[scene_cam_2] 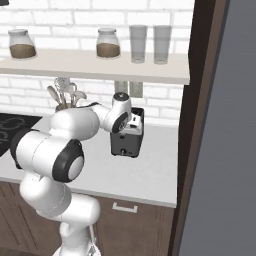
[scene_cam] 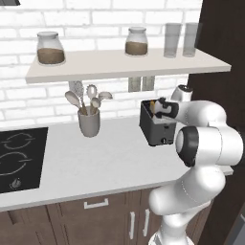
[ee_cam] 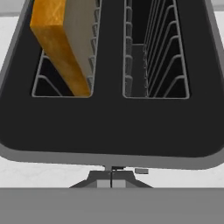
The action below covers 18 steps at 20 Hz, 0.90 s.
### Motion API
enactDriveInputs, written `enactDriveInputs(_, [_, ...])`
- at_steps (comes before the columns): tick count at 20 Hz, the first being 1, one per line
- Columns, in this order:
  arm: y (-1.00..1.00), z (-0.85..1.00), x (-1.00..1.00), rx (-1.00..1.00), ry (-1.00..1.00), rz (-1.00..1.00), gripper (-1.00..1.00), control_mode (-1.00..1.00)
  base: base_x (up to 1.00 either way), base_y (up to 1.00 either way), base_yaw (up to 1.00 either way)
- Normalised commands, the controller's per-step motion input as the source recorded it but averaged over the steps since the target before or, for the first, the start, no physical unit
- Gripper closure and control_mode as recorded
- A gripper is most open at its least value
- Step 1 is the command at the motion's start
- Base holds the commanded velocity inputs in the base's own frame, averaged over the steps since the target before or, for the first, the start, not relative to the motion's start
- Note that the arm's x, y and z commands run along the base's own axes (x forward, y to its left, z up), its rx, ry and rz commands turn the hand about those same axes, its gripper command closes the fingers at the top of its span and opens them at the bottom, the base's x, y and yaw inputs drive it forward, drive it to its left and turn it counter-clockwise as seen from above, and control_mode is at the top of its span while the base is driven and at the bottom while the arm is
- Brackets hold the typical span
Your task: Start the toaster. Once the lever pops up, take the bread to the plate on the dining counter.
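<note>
Small dark grey-black boxy toaster [scene_cam: 154, 127] standing on the white worktop surface [scene_cam: 95, 162], near its right end, below a long white wall shelf [scene_cam: 124, 64]. Square golden-brown slice of bread [ee_cam: 61, 39] seated in the left slot in the hand view, leaning at a tilt against the wire guides, top edge above the slot rim; neighbouring slot bare, wire guides showing. A sliver of orange-brown visible at the toaster top in the left base view as well.

White arm's two dark fingers [ee_cam: 111, 177] pressed together, gripping nothing, poised at the front edge of the toaster, just above and outside its rim in the hand view; contact with the toaster body impossible to tell. In the right base view, hand [scene_cam_2: 131, 121] hovering at the toaster's top, partly covering it.

Grey utensil cup [scene_cam: 89, 122] holding pale spoons, left of the toaster and well apart from it. Black hob [scene_cam: 19, 158] set into the surface at far left. Two glass jars [scene_cam: 50, 48] with brown contents and two clear tumblers [scene_cam: 179, 39] on the shelf.
</note>
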Motion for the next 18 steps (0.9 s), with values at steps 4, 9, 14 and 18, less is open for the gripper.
enactDriveInputs(4, [0.15, -0.66, 0.0, 0.0, 0.0, 0.0, 1.0, -1.0, 0.0, 0.0, 0.0])
enactDriveInputs(9, [0.1, -0.71, 0.0, 0.0, 0.0, 0.0, 1.0, -1.0, 0.0, 0.0, 0.0])
enactDriveInputs(14, [0.2, -0.85, -0.01, 0.0, 0.0, 0.0, 1.0, -1.0, 0.0, 0.0, 0.0])
enactDriveInputs(18, [0.18, -0.75, 0.0, 0.0, 0.0, 0.0, 1.0, -1.0, 0.0, 0.0, 0.0])
